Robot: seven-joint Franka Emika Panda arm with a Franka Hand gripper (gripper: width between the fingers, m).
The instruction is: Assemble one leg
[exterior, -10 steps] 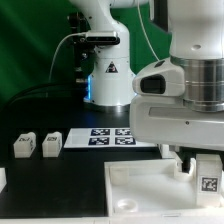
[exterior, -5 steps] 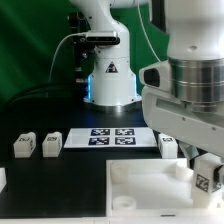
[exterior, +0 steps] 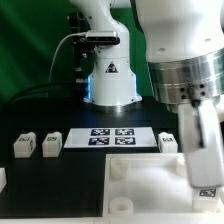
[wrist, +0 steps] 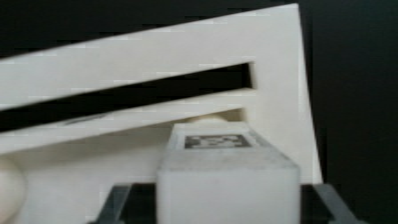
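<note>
My gripper [exterior: 202, 176] is shut on a leg [exterior: 208, 190], a chunky white block with a black-and-white tag. It holds the leg at the exterior view's right, over the near right part of the large white panel [exterior: 145, 185]. In the wrist view the leg [wrist: 222, 165] sits between the dark fingers [wrist: 118, 206], with the panel [wrist: 107, 85] right behind it. Two more legs [exterior: 22, 146] [exterior: 50, 143] stand at the exterior view's left. A third loose leg [exterior: 168, 142] stands behind the panel, by the arm.
The marker board [exterior: 110, 137] lies flat behind the panel, in front of the arm's base [exterior: 108, 85]. A small white part [exterior: 2, 178] shows at the left edge. The table is black.
The wrist has turned and the hand now leans more. The held leg has stayed about where it was, over the panel.
</note>
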